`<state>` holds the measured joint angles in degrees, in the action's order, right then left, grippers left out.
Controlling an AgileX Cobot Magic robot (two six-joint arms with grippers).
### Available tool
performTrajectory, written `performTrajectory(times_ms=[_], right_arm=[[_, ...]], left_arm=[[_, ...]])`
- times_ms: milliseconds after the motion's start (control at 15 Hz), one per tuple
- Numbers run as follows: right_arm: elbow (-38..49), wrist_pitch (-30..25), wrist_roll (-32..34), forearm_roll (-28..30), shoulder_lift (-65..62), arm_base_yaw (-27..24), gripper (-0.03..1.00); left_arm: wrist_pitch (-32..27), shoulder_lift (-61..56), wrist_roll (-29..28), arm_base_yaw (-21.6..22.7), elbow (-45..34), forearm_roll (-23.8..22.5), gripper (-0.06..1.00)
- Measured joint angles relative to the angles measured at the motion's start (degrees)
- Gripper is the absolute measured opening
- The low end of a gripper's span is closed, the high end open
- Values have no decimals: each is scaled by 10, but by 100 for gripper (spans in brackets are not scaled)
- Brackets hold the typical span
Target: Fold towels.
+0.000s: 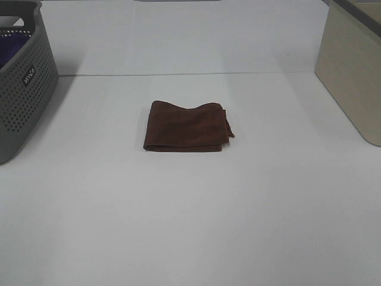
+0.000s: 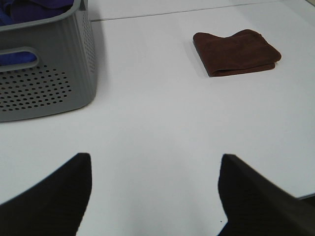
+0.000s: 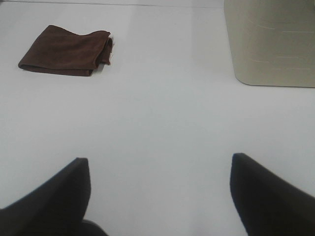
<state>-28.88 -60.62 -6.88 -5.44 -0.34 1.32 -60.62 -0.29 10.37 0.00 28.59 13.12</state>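
The dark reddish-brown towel (image 1: 186,126) lies folded into a small rectangle at the middle of the white table, its loose corners at the right side. The left wrist view shows the towel (image 2: 236,52) far from my left gripper (image 2: 155,164), which is open and holds nothing. My right gripper (image 3: 160,167) is open too, empty, with the towel (image 3: 66,50) well away from it. Neither gripper appears in the exterior high view.
A grey perforated basket (image 1: 21,89) with purple fabric (image 2: 29,10) inside stands at the table's left edge. A beige bin (image 1: 354,71) stands at the right edge. A seam (image 1: 178,74) crosses the table behind the towel.
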Motion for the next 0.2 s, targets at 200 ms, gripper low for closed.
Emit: performTrajectory(times_ms=[200], right_arm=[[0,0,0,0,0,0,75]], left_arm=[[0,0,0,0,0,0,69]])
